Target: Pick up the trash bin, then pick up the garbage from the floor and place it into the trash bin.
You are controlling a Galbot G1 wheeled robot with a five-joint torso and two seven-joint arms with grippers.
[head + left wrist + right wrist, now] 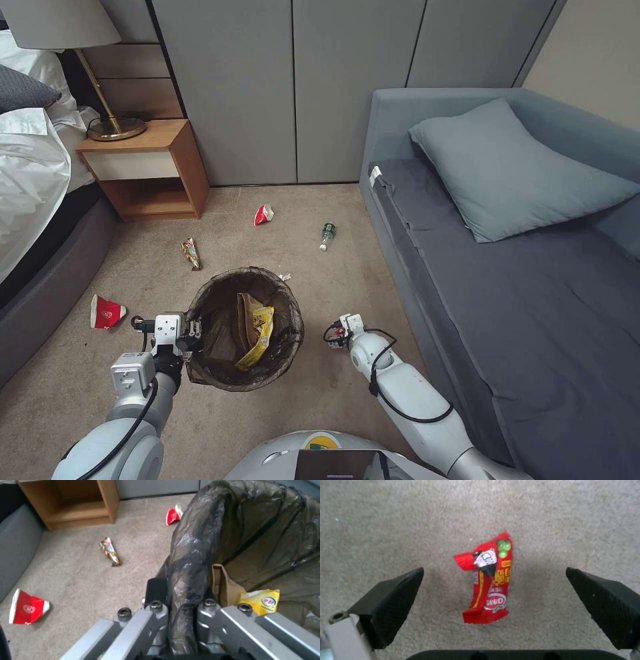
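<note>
The trash bin (243, 327), lined with a dark bag, hangs just before me. My left gripper (193, 330) is shut on its left rim (190, 555). Inside lie a yellow wrapper (261, 601) and a brown paper bag (225, 587). To the bin's right, my right gripper (337, 333) points down at the floor (280, 227). It stands open above a red snack wrapper (488, 582), which lies between its fingers (393, 600) without touching them. More garbage lies around: a crushed red cup (107, 312), a gold wrapper (191, 253), another red cup (263, 215) and a small bottle (327, 236).
A wooden nightstand (147, 167) with a lamp stands at the back left beside a bed (27, 187). A grey daybed (520, 267) with a pillow runs along the right. Grey cupboard doors (293, 87) close off the back. Open carpet lies between them.
</note>
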